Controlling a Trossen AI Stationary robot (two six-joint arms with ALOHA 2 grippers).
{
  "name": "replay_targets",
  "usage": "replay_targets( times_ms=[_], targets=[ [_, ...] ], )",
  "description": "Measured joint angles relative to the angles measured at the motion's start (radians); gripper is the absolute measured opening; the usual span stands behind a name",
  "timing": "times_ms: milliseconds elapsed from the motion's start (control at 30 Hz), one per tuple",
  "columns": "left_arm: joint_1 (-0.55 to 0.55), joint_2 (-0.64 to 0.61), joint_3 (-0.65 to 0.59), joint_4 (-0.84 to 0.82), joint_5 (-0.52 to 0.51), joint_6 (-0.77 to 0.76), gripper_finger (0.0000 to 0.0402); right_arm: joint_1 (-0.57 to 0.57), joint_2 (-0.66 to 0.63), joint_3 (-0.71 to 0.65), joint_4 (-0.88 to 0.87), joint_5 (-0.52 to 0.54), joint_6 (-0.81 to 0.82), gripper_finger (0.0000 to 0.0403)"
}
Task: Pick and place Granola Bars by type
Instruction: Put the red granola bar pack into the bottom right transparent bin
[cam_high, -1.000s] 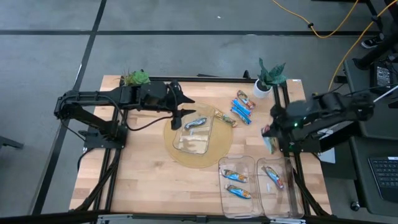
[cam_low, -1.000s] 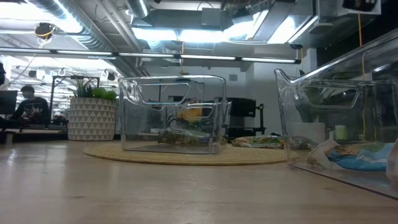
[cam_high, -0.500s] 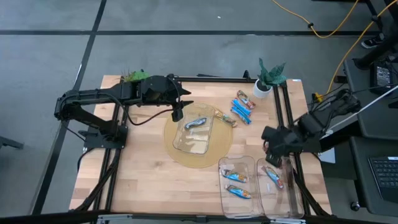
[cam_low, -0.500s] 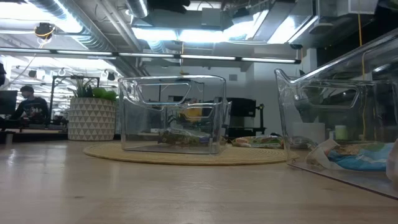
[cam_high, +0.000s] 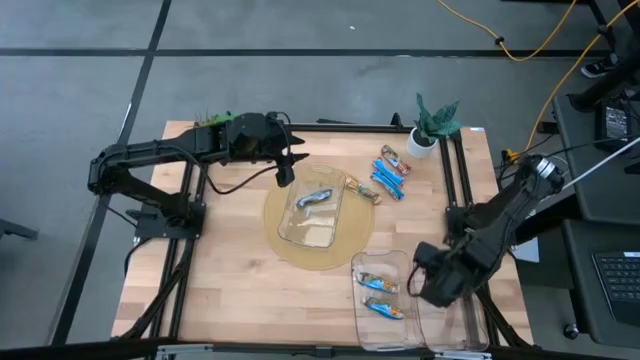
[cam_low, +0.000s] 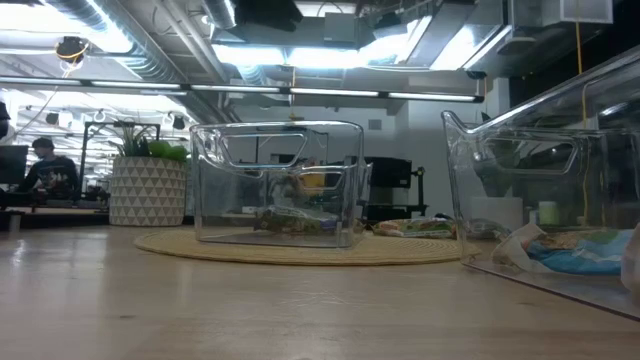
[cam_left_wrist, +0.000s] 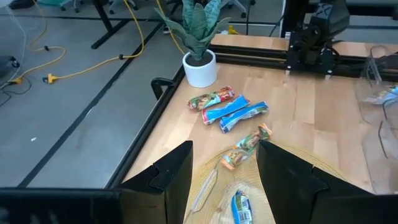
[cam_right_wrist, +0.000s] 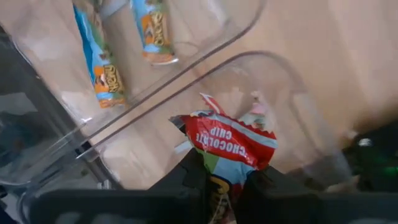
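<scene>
**Red-wrapped bar held over the right bin, release pending**

Red foil with a "chocolate chip" label shows between the right gripper's (cam_right_wrist: 225, 177) fingers (cam_right_wrist: 186, 171) in the right wrist view; the jaws are clamped on one end of this bar (cam_right_wrist: 231, 142), and the rest of it projects forward past the fingertips, above the floor of the right bin (cam_right_wrist: 292, 81). From above, the right gripper (cam_high: 437, 283) hangs over the two clear bins at the table's near right edge.

Judgement on the step in hand: this is the drop. The left bin (cam_high: 358, 262) holds two blue-and-orange bars (cam_high: 378, 283), so the red bar belongs in the other. To do it well, the gripper should sit well inside the right bin's wall, clear of the rim shared with its neighbour, and come low before the fingers part, so the light foil cannot glance off the plastic and land in the wrong bin.

Left gripper (cam_high: 284, 177) waits at the far edge of the centre bin (cam_high: 300, 232) on the round mat (cam_high: 275, 240), fingers (cam_left_wrist: 165, 174) apart and holding nothing. One bar (cam_high: 315, 198) lies in that bin. Unsorted bars (cam_left_wrist: 231, 112) lie on the table near the white plant pot (cam_left_wrist: 199, 67), with one more (cam_left_wrist: 245, 147) at the mat's edge.
</scene>
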Motion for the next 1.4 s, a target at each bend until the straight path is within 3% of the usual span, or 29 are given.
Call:
replay_targets(
  times_ms=[700, 1167, 1400],
  targets=[
    [-0.003, 0.046, -0.001, -0.001, 0.141, 0.049, 0.0169, 0.154, 0.251, 0.000, 0.209, 0.000, 0.290, 0.0053],
    [-0.003, 0.045, -0.001, 0.001, 0.157, 0.067, 0.0169, 0.236, 0.329, -0.001, 0.274, 0.020, 0.501, 0.0053],
    [-0.010, 0.045, -0.001, 0.001, 0.157, 0.048, 0.0169, 0.245, 0.329, -0.001, 0.273, 0.019, 0.529, 0.0053]
  ],
)
